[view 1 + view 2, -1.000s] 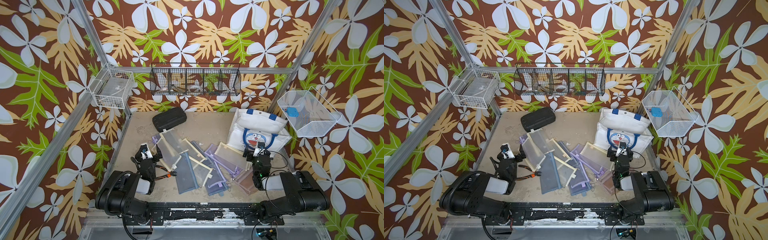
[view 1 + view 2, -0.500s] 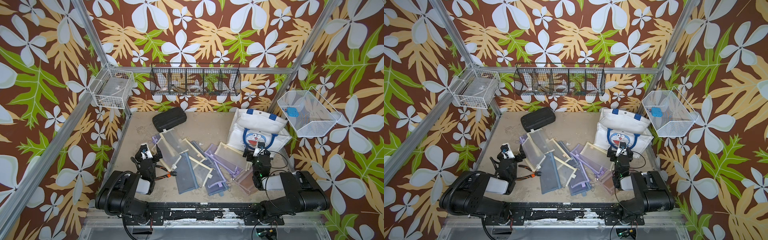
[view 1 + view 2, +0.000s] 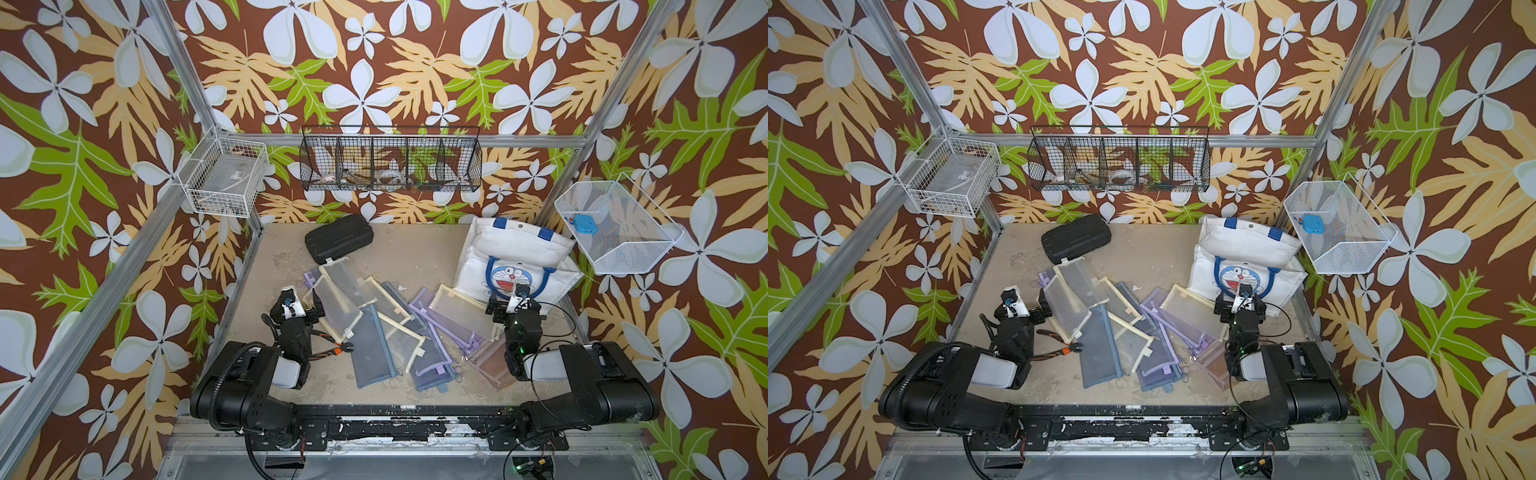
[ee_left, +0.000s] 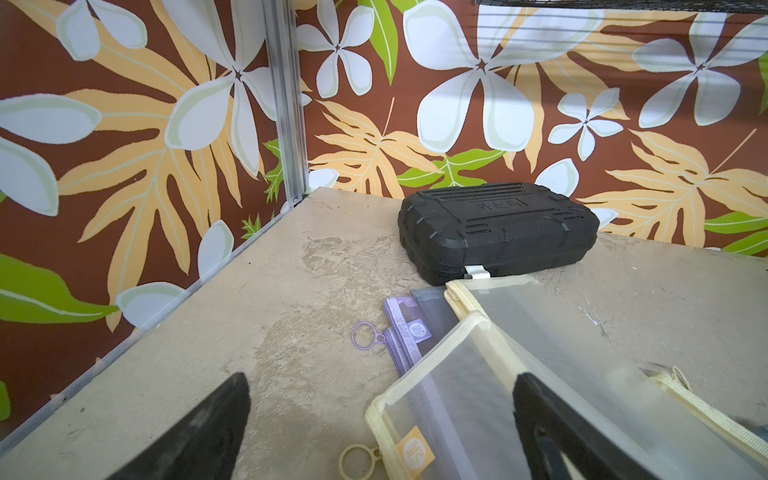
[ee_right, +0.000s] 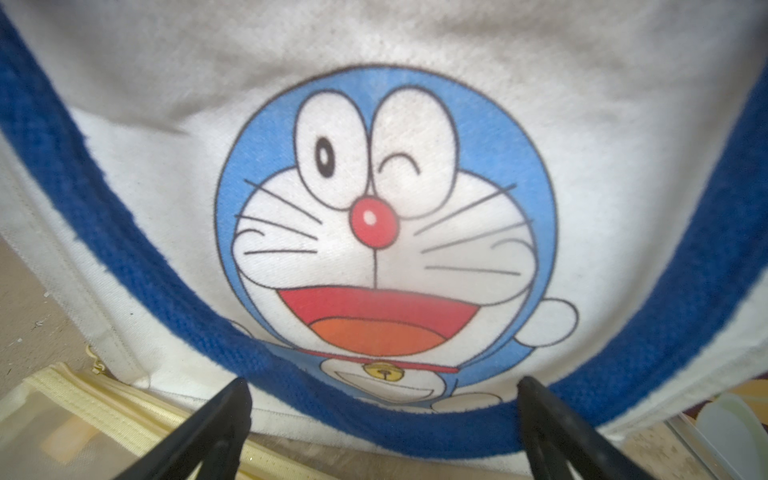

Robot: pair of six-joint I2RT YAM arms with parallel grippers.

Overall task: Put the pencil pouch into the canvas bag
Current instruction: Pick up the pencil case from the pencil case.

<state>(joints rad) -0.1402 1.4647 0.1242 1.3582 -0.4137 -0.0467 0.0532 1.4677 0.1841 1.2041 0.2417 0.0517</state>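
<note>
Several flat mesh pencil pouches (image 3: 374, 320) (image 3: 1104, 320), edged cream, purple and blue-grey, lie overlapped in the middle of the table. The white canvas bag (image 3: 515, 249) (image 3: 1246, 245) with blue handles and a cartoon cat face stands at the back right. My left gripper (image 3: 300, 309) (image 4: 380, 380) is open, low over the corner of a cream-edged pouch (image 4: 478, 395) at the heap's left end. My right gripper (image 3: 514, 305) (image 5: 383, 381) is open and empty, right in front of the bag's printed side (image 5: 415, 104), its blue handle hanging across the gap.
A black hard case (image 3: 338, 237) (image 4: 494, 232) lies at the back, touching the heap. Orange-handled pliers (image 3: 332, 351) lie by my left arm. On the walls hang a white wire basket (image 3: 224, 180), a black one (image 3: 390, 164) and a white mesh bin (image 3: 615, 230).
</note>
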